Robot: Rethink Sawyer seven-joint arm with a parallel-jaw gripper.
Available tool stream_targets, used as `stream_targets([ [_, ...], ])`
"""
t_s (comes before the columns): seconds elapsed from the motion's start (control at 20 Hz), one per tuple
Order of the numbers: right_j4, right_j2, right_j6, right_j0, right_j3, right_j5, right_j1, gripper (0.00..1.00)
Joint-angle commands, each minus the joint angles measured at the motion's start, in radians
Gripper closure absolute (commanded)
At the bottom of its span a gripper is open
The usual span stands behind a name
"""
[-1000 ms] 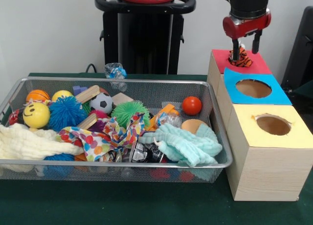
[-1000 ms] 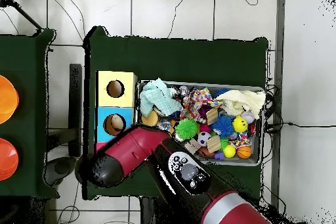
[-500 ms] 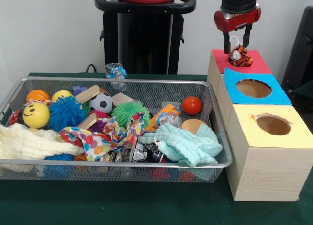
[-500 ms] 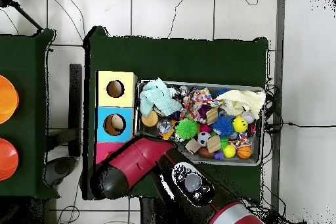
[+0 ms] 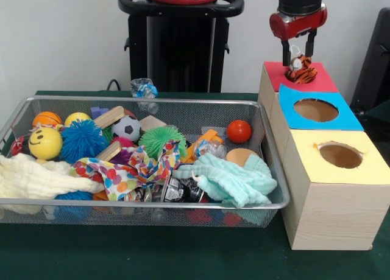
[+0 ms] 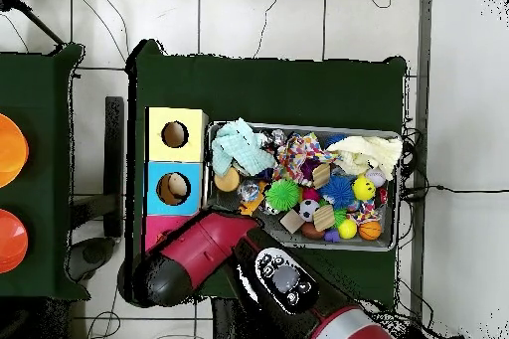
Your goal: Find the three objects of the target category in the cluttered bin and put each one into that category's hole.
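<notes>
A small orange-and-black striped tiger toy [image 5: 300, 71] sits in the hole of the red-topped box [image 5: 320, 80], its head sticking up. My gripper [image 5: 298, 53] hangs just above it, open, with one finger on each side of the toy's head and a white tag between them. In the overhead view my arm [image 6: 199, 253] covers the red box and hides the gripper and the toy. The wire bin [image 5: 268, 201] holds balls, spiky balls, wooden blocks and cloths.
A blue-topped box [image 5: 344, 117] and a yellow-topped box [image 5: 317, 165], each with a round hole, stand in a row in front of the red one, right of the bin. An orange ball [image 5: 239, 131] and a mint cloth [image 5: 234, 179] lie at the bin's right end.
My gripper has moved sideways above the tiger toy, which stays in the red box's hole. The arm shifted slightly in the overhead view.
</notes>
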Motion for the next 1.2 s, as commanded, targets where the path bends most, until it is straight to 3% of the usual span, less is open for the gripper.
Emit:
stream_targets([
  [0.05, -0.037, 0.002, -0.015, 0.011, 0.005, -0.048, -0.011, 0.00],
  [0.5, -0.040, -0.012, 0.005, 0.041, -0.001, -0.058, -0.024, 0.00],
  [1.2, -0.017, -0.003, -0.009, 0.029, 0.000, -0.041, -0.040, 0.00],
])
